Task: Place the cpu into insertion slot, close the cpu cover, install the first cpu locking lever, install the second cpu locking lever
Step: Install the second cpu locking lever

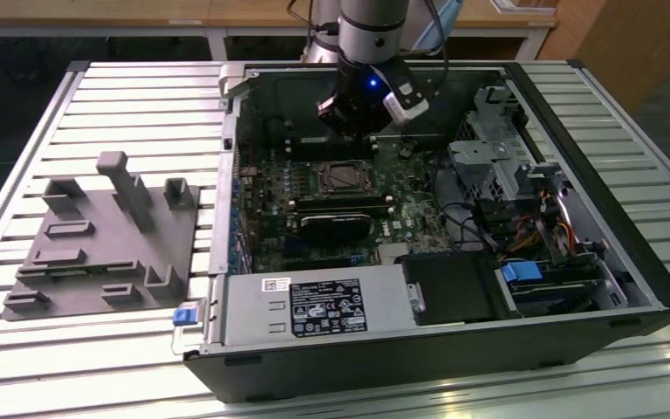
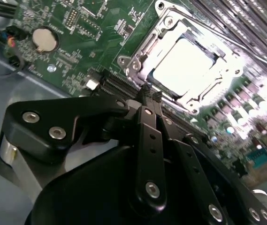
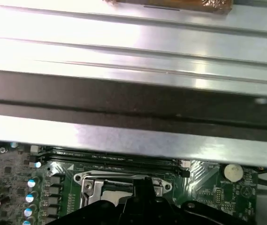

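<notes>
My fingers (image 2: 147,93) are pressed together with nothing in them, just beside the slot (image 2: 185,65), where the cpu (image 2: 182,63) sits under its cover (image 2: 145,47); I think I should push the lever slowly and straight.

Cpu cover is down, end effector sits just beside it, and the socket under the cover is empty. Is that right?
Not empty. The second wrist view shows the silvery cpu seated beneath the cpu cover, visible through its window. The rest holds: the cover is down and the end effector sits just beside it.
</notes>
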`<action>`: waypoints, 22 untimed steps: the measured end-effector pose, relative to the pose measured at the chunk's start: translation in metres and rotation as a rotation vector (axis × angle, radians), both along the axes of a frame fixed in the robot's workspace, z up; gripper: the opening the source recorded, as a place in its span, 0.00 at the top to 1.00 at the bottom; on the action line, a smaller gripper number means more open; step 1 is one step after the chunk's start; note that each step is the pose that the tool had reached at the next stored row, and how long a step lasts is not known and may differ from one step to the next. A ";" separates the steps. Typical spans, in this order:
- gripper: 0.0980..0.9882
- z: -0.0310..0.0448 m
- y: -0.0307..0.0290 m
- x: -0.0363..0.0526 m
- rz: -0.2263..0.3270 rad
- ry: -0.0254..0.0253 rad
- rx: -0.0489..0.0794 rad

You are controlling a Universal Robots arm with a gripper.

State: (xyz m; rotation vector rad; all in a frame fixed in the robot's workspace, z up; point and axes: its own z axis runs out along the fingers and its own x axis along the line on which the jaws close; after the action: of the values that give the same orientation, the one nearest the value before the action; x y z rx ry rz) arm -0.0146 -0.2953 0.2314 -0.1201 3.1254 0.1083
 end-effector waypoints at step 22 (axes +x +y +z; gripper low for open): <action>0.99 0.0027 -0.0263 0.0000 0.000 0.0000 0.000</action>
State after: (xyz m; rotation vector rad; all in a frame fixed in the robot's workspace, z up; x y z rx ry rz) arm -0.0146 -0.3216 0.2342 -0.1195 3.1254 0.1083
